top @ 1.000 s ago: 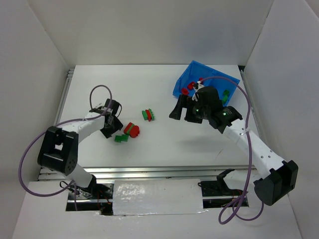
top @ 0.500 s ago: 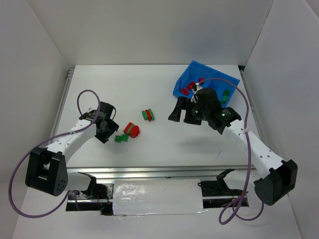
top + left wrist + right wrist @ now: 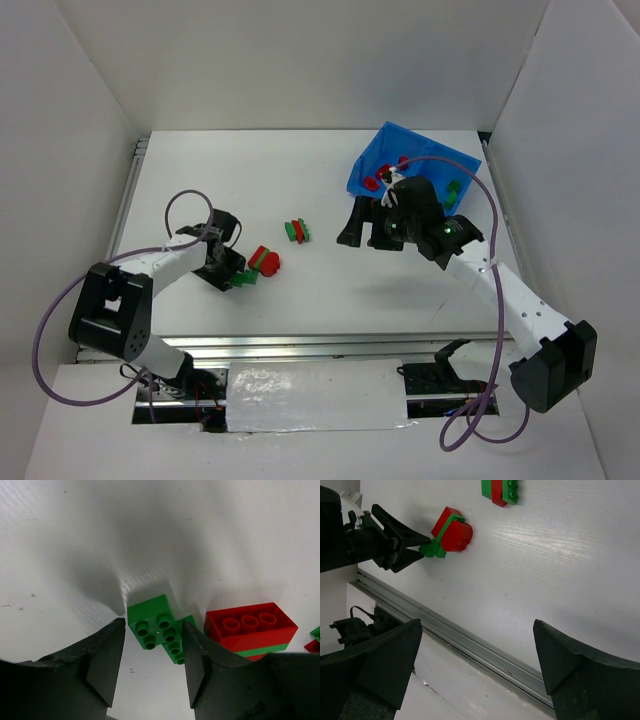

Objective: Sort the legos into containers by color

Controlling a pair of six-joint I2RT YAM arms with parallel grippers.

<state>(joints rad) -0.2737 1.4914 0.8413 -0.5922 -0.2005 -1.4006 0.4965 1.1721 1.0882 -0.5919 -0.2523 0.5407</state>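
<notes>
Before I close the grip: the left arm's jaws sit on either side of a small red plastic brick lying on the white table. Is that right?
Not quite. What sits between the left arm's jaws is a small green plastic brick, not a red one. It does lie on the white table. The left wrist view shows it.

White walls, white table (perhaps grained)

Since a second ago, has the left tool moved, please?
Yes. The left tool has shifted a little, up to the green brick, which stayed put.
</notes>
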